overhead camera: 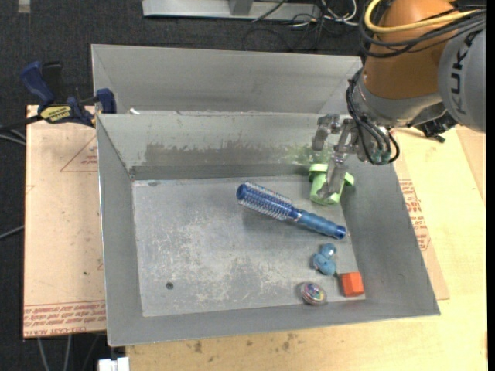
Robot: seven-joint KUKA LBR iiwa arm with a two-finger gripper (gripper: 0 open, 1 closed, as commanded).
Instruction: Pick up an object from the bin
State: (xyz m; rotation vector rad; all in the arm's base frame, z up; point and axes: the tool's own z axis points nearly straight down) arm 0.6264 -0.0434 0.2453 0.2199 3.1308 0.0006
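Handling should be easy for the pale green, folded-looking plastic or foam piece [329,185]. It lies at the upper right of the floor of the grey metal bin [193,246], close under the back wall and near the handle end of the blue bristled hairbrush [288,207], just above it in the frame. The jaws hang straight down onto it from the orange-covered arm [406,45] at the right of the frame, their tips overlapping the green piece. Whether they are spread or closed on it I cannot tell. The piece looks light and somewhat soft, so it is more likely to squash or bend than to slip. A hold across its narrow middle with a modest squeeze seems safest, though its irregular shape could let it twist out. Toward the lower right lie a small blue lump [325,260], an orange block [352,284] and a round patterned disc [313,293], well apart from it.
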